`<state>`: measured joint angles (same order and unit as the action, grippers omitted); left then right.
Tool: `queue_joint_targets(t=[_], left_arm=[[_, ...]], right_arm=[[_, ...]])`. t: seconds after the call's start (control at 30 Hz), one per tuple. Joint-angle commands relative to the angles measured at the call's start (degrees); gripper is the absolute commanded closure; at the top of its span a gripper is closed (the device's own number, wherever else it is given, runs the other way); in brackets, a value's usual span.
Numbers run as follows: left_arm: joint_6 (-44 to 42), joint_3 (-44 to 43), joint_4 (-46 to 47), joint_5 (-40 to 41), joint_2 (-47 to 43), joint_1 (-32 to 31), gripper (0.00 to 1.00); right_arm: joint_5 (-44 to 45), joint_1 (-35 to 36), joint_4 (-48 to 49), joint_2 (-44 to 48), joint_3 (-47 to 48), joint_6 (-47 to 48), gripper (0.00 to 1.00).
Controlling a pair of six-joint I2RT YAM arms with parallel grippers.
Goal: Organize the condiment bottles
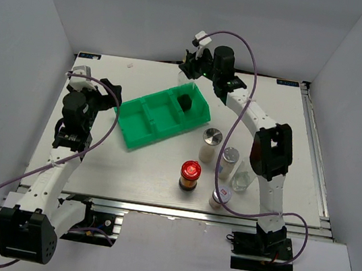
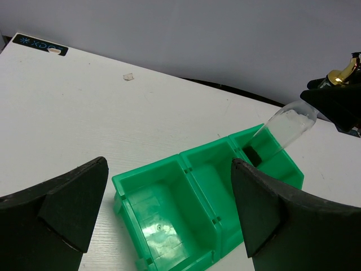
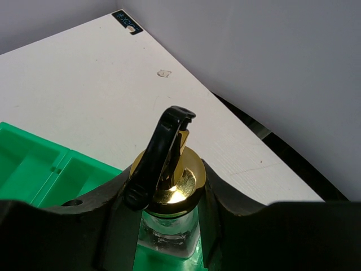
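My right gripper (image 1: 194, 69) is shut on a clear glass cruet (image 1: 186, 87) by its neck, under the gold pourer top (image 3: 169, 182). The cruet hangs tilted over the far right compartment of the green tray (image 1: 142, 130), with a separate dark object (image 1: 185, 101) low inside that compartment. It also shows in the left wrist view (image 2: 286, 126). My left gripper (image 1: 110, 95) is open and empty, left of the tray. In front of the tray stand two silver-lidded jars (image 1: 211, 144) (image 1: 229, 162), a red-lidded jar (image 1: 190, 175), a small shaker (image 1: 219, 196) and a clear glass container (image 1: 242, 181).
The tray's left (image 2: 155, 217) and middle (image 2: 217, 186) compartments hold nothing. The standing bottles cluster by the right arm's lower links (image 1: 270, 152). Grey walls close the table's back and sides. A cable loops over the right arm.
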<state>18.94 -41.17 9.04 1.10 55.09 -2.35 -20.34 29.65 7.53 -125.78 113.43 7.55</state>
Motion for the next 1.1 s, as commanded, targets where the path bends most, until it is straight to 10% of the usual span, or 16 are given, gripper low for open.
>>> queue_joint_targets(t=[0.0,0.43,0.73,1.07], left_arm=[[-0.5,-0.9,-0.1,-0.3,-0.2,0.0,0.02],[-0.4,-0.9,0.2,-3.2,-0.4,0.1,0.02],[0.0,-1.1,0.0,-3.5,-0.2,0.0,0.02],[0.9,-2.2,-0.7,-4.7,0.8,0.1,0.02]], right_arm=[[-0.8,0.1,6.2,1.4,-0.7,1.6,1.0],[-1.0,0.1,11.4,1.6,-4.0,5.8,0.99],[1.5,0.1,11.9,5.4,-7.9,5.3,0.14],[8.1,0.1,10.0,12.3,-13.8,3.6,0.11]])
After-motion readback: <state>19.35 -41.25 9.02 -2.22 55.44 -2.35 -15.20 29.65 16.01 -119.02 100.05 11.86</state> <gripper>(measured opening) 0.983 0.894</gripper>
